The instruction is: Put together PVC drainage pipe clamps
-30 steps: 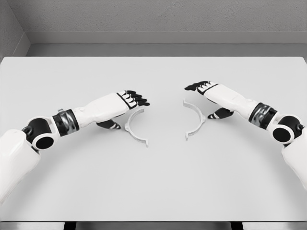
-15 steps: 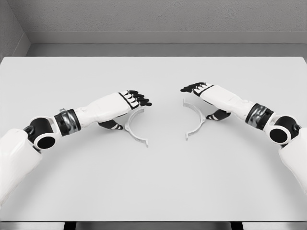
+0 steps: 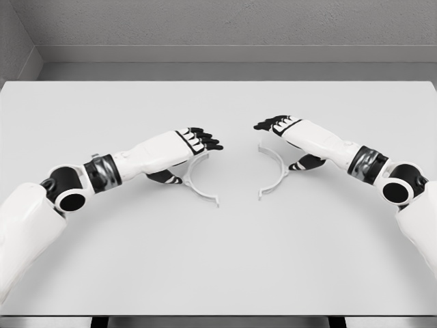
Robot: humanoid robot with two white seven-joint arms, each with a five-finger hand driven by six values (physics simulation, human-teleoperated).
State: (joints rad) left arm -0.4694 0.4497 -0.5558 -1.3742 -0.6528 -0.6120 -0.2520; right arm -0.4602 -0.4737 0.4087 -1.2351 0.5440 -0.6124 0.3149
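A white table (image 3: 218, 260) is seen from above, with two white half-ring clamp pieces lying flat near its middle. The left clamp half (image 3: 199, 191) and the right clamp half (image 3: 275, 175) are set with their open sides facing each other, apart, apparently so they can be slid together into one ring. The left hand (image 3: 186, 147) is laid over the outer curve of its half, fingers extended, thumb tucked beneath. The right hand (image 3: 292, 137) is posed likewise. Whether either half is actually gripped cannot be told.
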